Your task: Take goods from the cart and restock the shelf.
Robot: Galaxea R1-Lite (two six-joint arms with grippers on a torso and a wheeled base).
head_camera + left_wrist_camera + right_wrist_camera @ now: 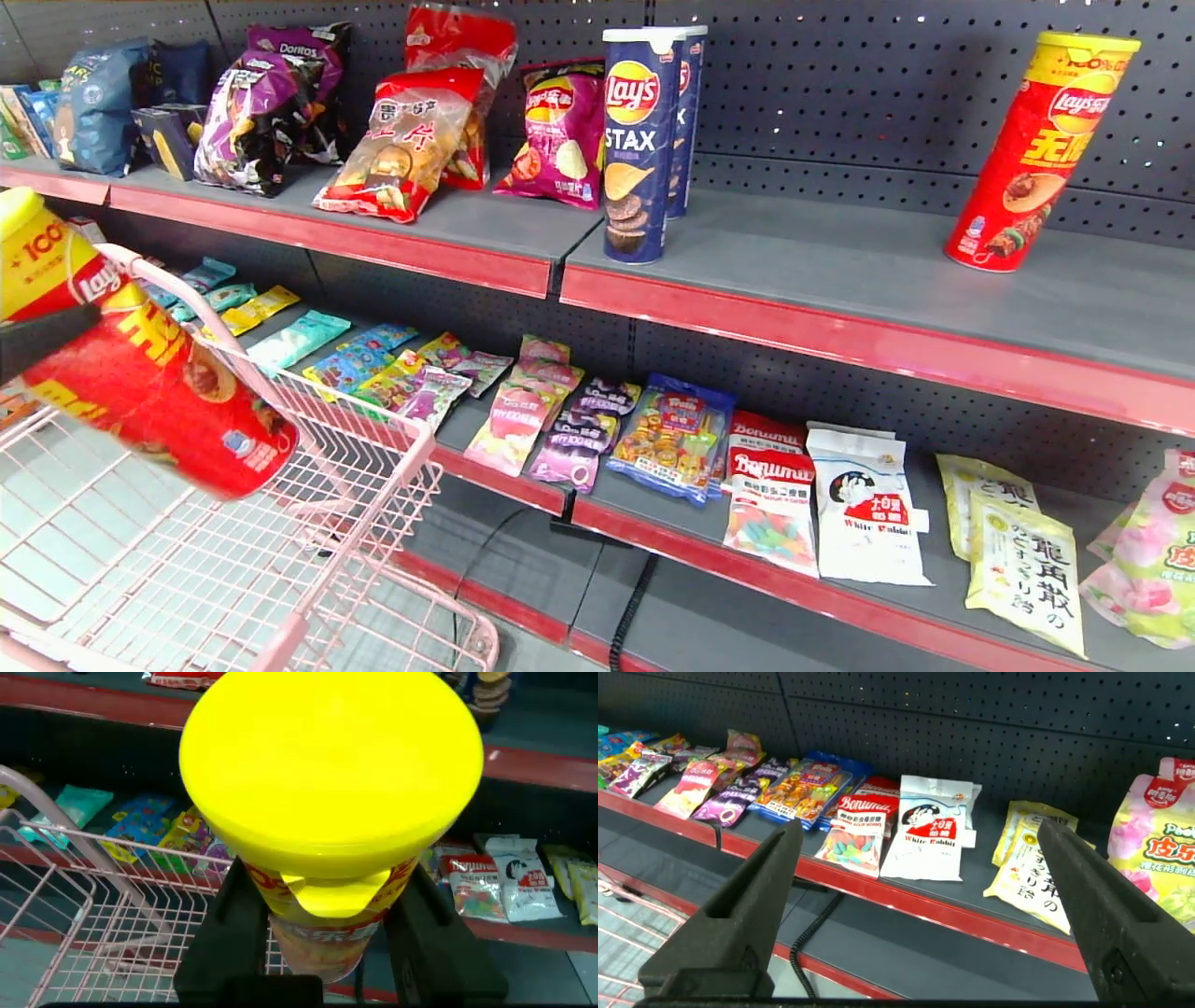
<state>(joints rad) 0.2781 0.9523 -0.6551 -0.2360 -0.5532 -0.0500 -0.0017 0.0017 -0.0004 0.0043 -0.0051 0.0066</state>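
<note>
A red chips can (pixel 140 373) with a yellow lid (pixel 332 765) hangs tilted above the pink wire cart (pixel 308 551) at the left of the head view. My left gripper (pixel 327 943) is shut on the can, with a black finger (pixel 229 924) on either side of its body. A matching red can (pixel 1041 149) stands upright on the upper shelf (pixel 840 271) at the right. My right gripper (pixel 920 924) is open with nothing between its fingers (pixel 738 924), facing the lower shelf of candy bags (pixel 924 826).
Two blue chips cans (pixel 639 140) stand mid-shelf, with several chip bags (pixel 411 140) to their left. Bare grey shelf lies between the blue cans and the red can. Candy packets (pixel 672 434) cover the lower shelf. The cart's rim (pixel 392 411) sits close to the lower shelf's edge.
</note>
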